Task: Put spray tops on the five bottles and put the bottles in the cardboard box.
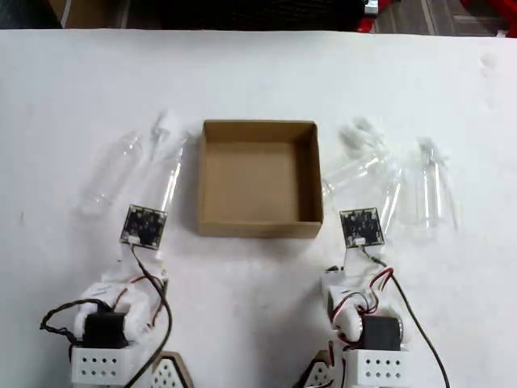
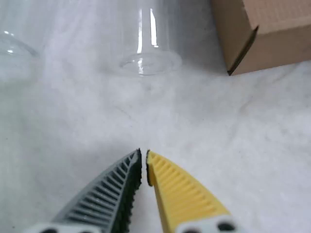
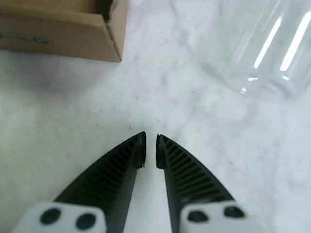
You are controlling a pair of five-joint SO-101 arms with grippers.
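The open cardboard box (image 1: 258, 228) stands mid-table with nothing inside. Two clear bottles (image 1: 113, 170) (image 1: 171, 174) lie left of it, and three more (image 1: 355, 168) (image 1: 393, 198) (image 1: 432, 190) lie to its right. Pale shapes at their far ends may be spray tops; I cannot tell. My left gripper (image 2: 144, 160), with one grey and one yellow finger, is shut over bare table just short of a bottle's base (image 2: 150, 58). My right gripper (image 3: 150, 145), black-fingered, is slightly open and holds nothing, with a bottle (image 3: 272, 48) ahead of it and the box corner (image 3: 114, 29) beside.
Both arms sit at the near table edge, the left arm (image 1: 144, 225) and the right arm (image 1: 361, 226) flanking the box's front corners. Another bottle (image 2: 14, 48) lies beside the left gripper's path. The white table (image 1: 258, 73) reaches far beyond the box.
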